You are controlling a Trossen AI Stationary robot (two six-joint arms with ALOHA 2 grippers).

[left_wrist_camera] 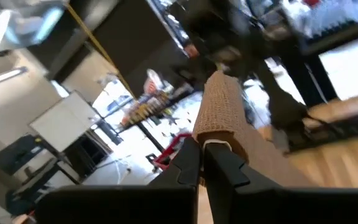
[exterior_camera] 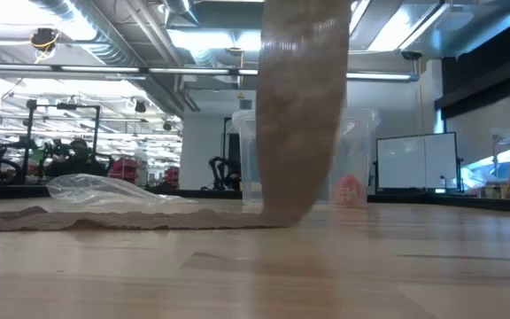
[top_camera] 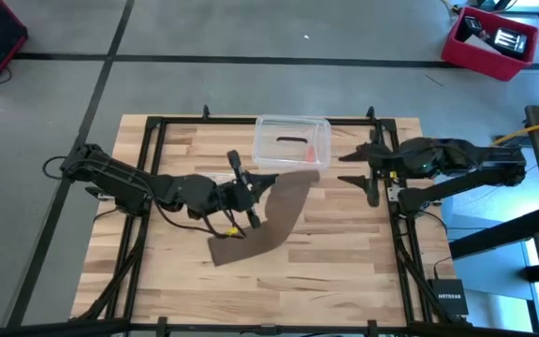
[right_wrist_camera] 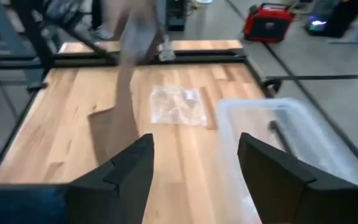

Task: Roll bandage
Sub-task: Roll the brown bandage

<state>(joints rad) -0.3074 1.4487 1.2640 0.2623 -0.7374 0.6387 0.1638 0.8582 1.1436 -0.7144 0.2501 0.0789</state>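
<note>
The left tool [left_wrist_camera: 201, 163] is clamped tight on one end of the bandage [top_camera: 274, 213], fingers pinched together with the brown weave standing up between them. It sits mid-surface, a little left of centre, wrist turned so the strip hangs from it.

From that pinch the bandage drops to the surface [top_camera: 344, 271] and trails toward the near left, so its long axis runs diagonally: far end raised at the tool, near end lying flat on the wood. In the low view the lifted stretch rises as a broad column while the rest lies flat along the boards.

The right tool [right_wrist_camera: 194, 163] stands well apart at the far right of the surface, fingers spread wide and nothing between them. The left arm is plainly the nearer one, already holding the strip; the right would have to travel leftward across the surface to reach the hanging part or the free tail.

My read: rolling has started, since the strip shows a small coil at the left fingers.

Beyond the bandage, at the far middle of the surface, sits a clear plastic box [top_camera: 291, 142], and just beside the strip a small clear bag [right_wrist_camera: 178, 104] lies flat. The surface is pale butcher-block inside a black frame. Around it, grey floor, a red bin [top_camera: 490, 41] at far right and a workshop hall behind.
</note>
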